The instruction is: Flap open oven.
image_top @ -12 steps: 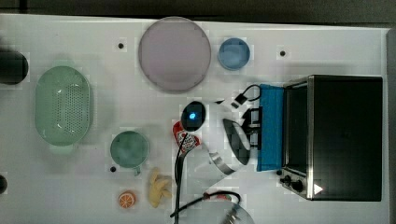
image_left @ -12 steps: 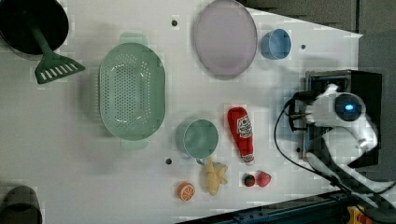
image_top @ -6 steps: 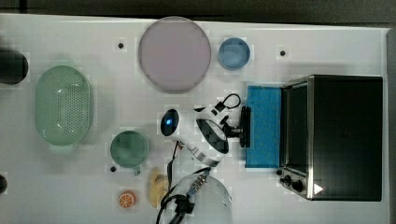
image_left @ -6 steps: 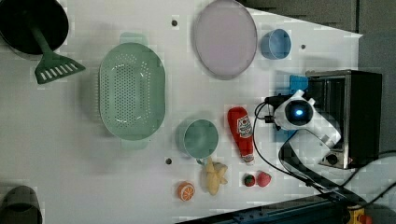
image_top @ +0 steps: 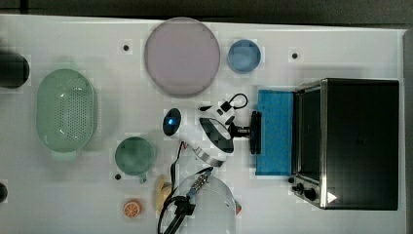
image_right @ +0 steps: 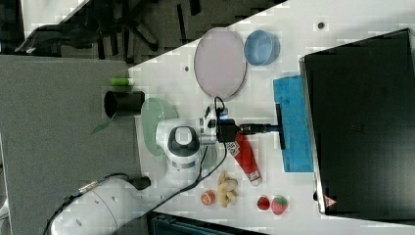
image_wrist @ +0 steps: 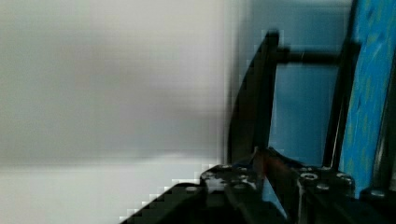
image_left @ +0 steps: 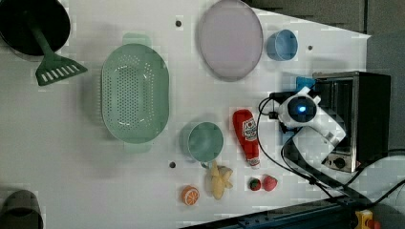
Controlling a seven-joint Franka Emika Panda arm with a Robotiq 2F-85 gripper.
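The oven (image_top: 350, 141) stands at the top view's right, black on top, with two knobs at its front corner. Its blue glass door (image_top: 275, 131) is swung down and lies nearly flat in front of the opening. My gripper (image_top: 251, 130) is shut on the door's dark bar handle (image_top: 254, 146), near its middle, with the white arm (image_top: 214, 139) stretched toward the top view's left. The right view shows the same grip (image_right: 274, 128) on the handle (image_right: 280, 110) of the lowered door (image_right: 295, 137). In the wrist view the handle (image_wrist: 264, 93) runs up from between the fingertips (image_wrist: 275, 170), beside the blue door (image_wrist: 369, 84).
A purple plate (image_top: 182, 56) and a blue bowl (image_top: 244, 56) lie behind the arm. A green colander (image_top: 65, 109), a green mug (image_top: 135, 155) and an orange half (image_top: 132, 208) sit at the top view's left. A ketchup bottle (image_left: 246, 136), a banana (image_left: 218, 179) and strawberries (image_left: 270, 182) lie near the arm.
My gripper has drawn the handle toward the top view's left. The blue door has swung down from partly open to lying almost flat.
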